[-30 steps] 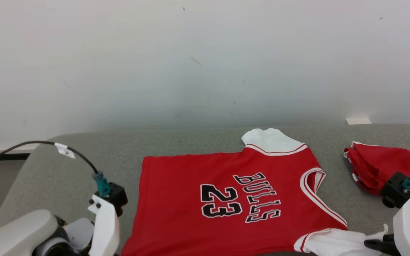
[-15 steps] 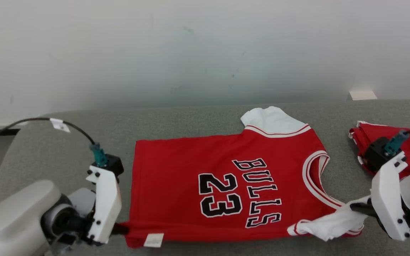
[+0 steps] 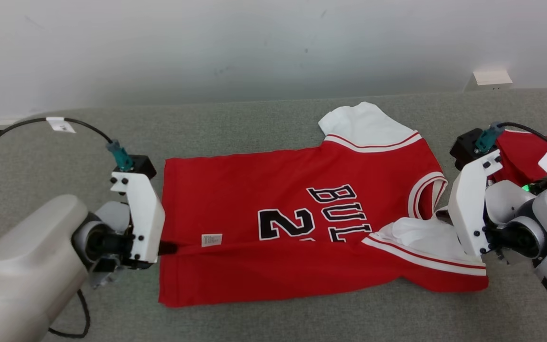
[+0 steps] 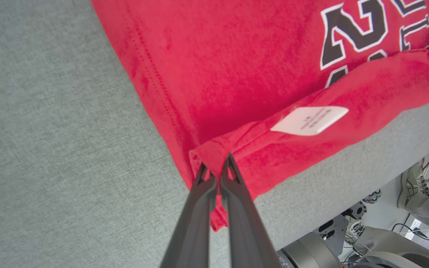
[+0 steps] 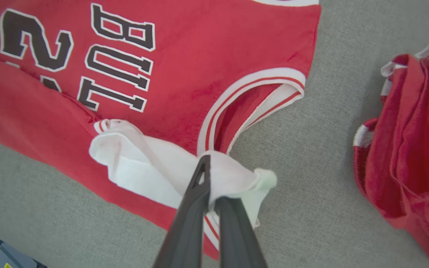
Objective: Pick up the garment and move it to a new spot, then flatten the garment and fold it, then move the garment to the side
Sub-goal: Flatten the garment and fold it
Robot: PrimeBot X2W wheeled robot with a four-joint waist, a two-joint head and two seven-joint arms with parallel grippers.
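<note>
Grey felt covers the table (image 3: 264,114). The red jersey (image 3: 264,199) lies across its middle, front side up, with the hem toward the robot's left and the white sleeves toward its right. Its near long edge is lifted and folded over the front, hiding the lower part of the black number and lettering. A second red garment (image 3: 520,152) sits bunched on the table at the far right, just beyond the jersey's collar. The left gripper (image 4: 216,169) is clamped on the jersey's near hem corner, with red cloth pinched between its fingers. The right gripper (image 5: 210,178) is closed on the near white sleeve, which bunches around its fingers. A small white label (image 3: 211,240) shows on the folded edge near the hem.
</note>
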